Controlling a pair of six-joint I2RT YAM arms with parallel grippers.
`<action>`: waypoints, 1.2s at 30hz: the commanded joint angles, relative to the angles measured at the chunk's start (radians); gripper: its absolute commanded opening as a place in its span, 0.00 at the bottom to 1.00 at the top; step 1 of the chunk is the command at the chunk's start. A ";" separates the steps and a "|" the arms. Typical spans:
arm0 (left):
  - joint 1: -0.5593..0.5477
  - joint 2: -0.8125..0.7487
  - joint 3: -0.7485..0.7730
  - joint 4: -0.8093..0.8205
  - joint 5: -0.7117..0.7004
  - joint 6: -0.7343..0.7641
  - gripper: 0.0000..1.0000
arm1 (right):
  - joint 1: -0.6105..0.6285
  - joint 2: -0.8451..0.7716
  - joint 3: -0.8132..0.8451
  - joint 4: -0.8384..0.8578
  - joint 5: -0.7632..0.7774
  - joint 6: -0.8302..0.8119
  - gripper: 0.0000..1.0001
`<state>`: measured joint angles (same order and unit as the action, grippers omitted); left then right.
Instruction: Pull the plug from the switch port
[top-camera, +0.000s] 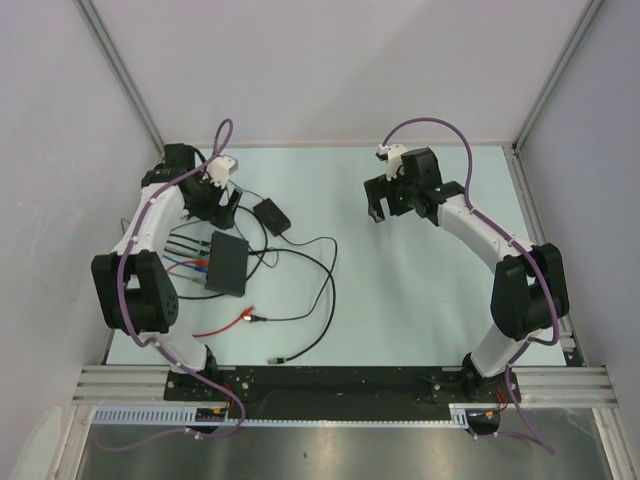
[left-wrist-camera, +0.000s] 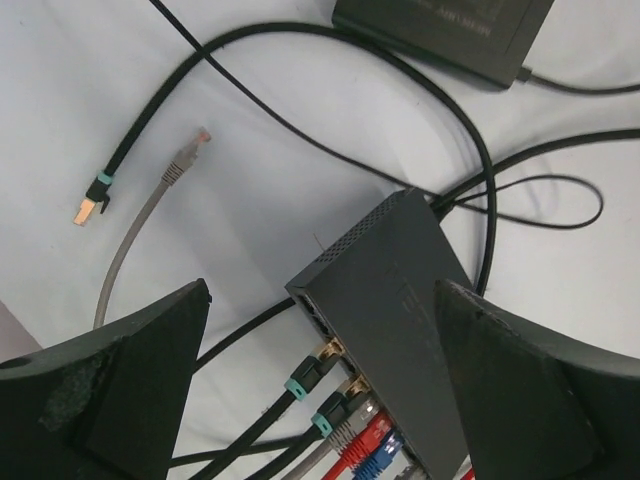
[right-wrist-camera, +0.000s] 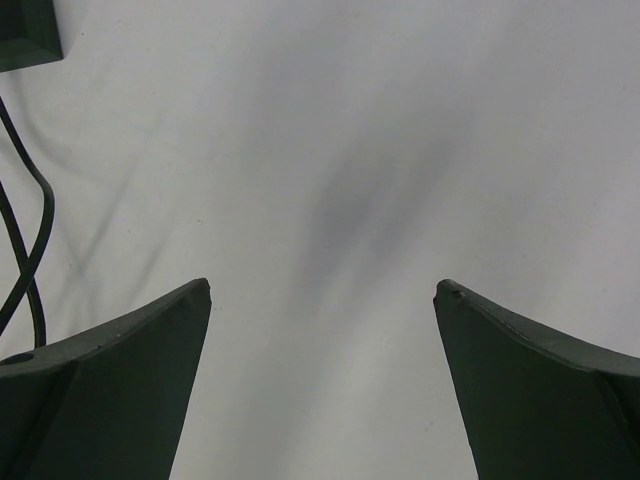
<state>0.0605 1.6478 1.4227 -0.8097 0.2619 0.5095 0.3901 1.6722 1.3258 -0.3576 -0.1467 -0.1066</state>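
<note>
The switch is a flat matte black box lying at the left of the table. In the left wrist view its port edge carries several plugs: two black ones with teal clips, a grey one, a red one and a blue one. My left gripper hangs open just above the switch's far end, and its fingers touch nothing. My right gripper is open over bare table at the centre right, far from the switch.
A smaller black adapter block on a thin black cable lies beyond the switch. Two loose plug ends, one black and gold and one grey, rest on the table. A red lead and looping black cables lie nearer the front.
</note>
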 joint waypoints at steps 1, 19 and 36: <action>0.015 0.023 0.030 -0.040 -0.039 0.084 1.00 | -0.002 -0.009 0.049 -0.015 -0.020 -0.015 1.00; 0.079 0.222 0.211 -0.382 0.026 0.166 1.00 | -0.008 -0.002 0.041 -0.037 -0.086 -0.024 1.00; 0.131 0.377 0.150 -0.471 0.327 0.066 0.69 | -0.007 0.008 0.041 -0.046 -0.110 -0.027 1.00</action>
<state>0.1734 1.9789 1.5658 -1.2022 0.4061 0.6041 0.3840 1.6775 1.3312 -0.3996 -0.2394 -0.1173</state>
